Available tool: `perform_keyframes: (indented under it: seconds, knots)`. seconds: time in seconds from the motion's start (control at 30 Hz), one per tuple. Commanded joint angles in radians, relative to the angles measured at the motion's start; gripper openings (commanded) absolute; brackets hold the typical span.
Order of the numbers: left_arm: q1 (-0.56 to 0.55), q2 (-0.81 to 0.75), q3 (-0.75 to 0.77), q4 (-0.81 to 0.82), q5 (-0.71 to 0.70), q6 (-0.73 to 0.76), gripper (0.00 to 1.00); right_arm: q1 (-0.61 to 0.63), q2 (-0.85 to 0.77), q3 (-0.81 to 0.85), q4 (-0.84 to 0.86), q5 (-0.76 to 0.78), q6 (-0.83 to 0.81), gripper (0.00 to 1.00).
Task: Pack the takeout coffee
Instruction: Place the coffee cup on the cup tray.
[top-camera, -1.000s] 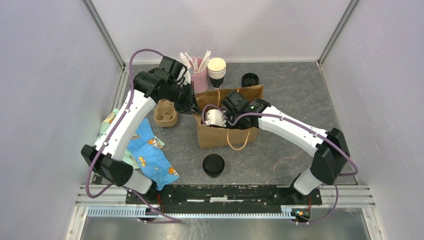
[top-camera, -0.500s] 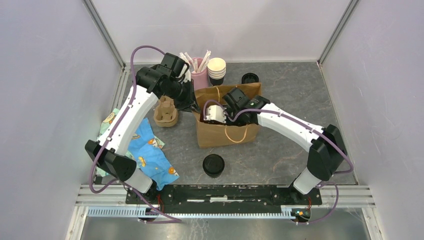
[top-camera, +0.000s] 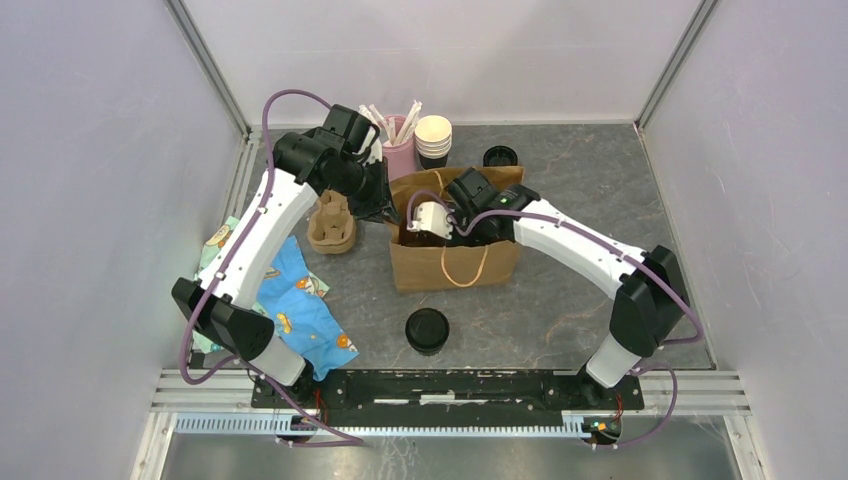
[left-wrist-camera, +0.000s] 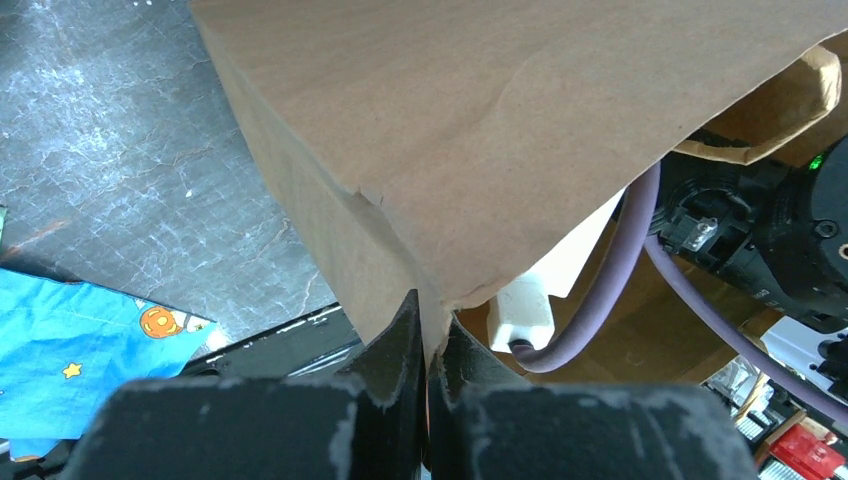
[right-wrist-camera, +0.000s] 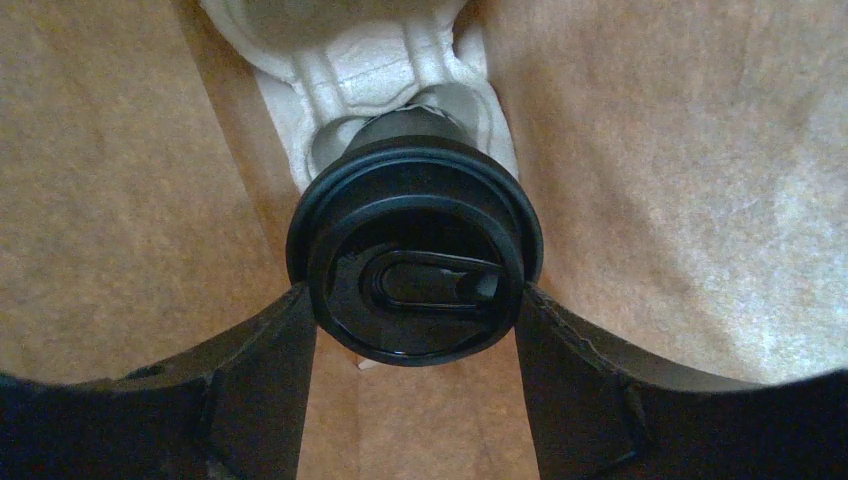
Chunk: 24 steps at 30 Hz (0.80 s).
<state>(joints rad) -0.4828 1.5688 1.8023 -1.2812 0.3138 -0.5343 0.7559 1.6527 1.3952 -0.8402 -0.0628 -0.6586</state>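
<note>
- Blue printed cloth (top-camera: 300, 305): lies flat at the near left of the table (top-camera: 590, 200), beside the left arm's base.
- Pulp cup carrier (top-camera: 330, 225): stands on the table just left of the brown paper bag (top-camera: 455, 265).
- Left gripper (left-wrist-camera: 430, 330): jaws closed, pinching the left rim of the brown paper bag at a corner fold.
- Pink cup (top-camera: 400, 158): holds white sticks, behind the bag.
- Second lidded black cup (top-camera: 427, 330): stands upright on the table in front of the bag, apart from it.
- Stack of lidless cups (top-camera: 433, 140): upright, just right of the pink cup.
- Right gripper (right-wrist-camera: 415, 305): reaches down into the open bag; 1 finger rests against each side of the takeout coffee (right-wrist-camera: 415, 265), gripping it by the lid.
- Takeout coffee: upright inside the bag, over a socket of a moulded pulp tray (right-wrist-camera: 370, 60).
- Black lids (top-camera: 499, 158): behind the bag's right end.
</note>
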Motion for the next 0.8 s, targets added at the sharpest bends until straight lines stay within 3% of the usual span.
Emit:
perform_keyframes:
  seconds: [0.0, 0.27, 0.37, 0.43, 0.77]
  knots:
    - [0.003, 0.003, 0.043, 0.019, -0.008, 0.008, 0.04, -0.007, -0.021, 0.077, -0.061, -0.006, 0.058, 0.45]
    - [0.002, 0.011, 0.042, 0.03, -0.003, 0.008, 0.04, -0.004, -0.064, 0.155, -0.108, -0.013, 0.082, 0.75]
    - [0.002, 0.01, 0.041, 0.031, -0.007, 0.01, 0.04, -0.004, -0.069, 0.191, -0.135, -0.01, 0.082, 0.83]
    - [0.003, 0.01, 0.037, 0.032, -0.009, 0.008, 0.04, -0.003, -0.077, 0.207, -0.142, -0.01, 0.088, 0.98]
    - [0.003, 0.024, 0.045, 0.044, -0.022, -0.001, 0.03, -0.002, -0.11, 0.332, -0.194, 0.006, 0.148, 0.98]
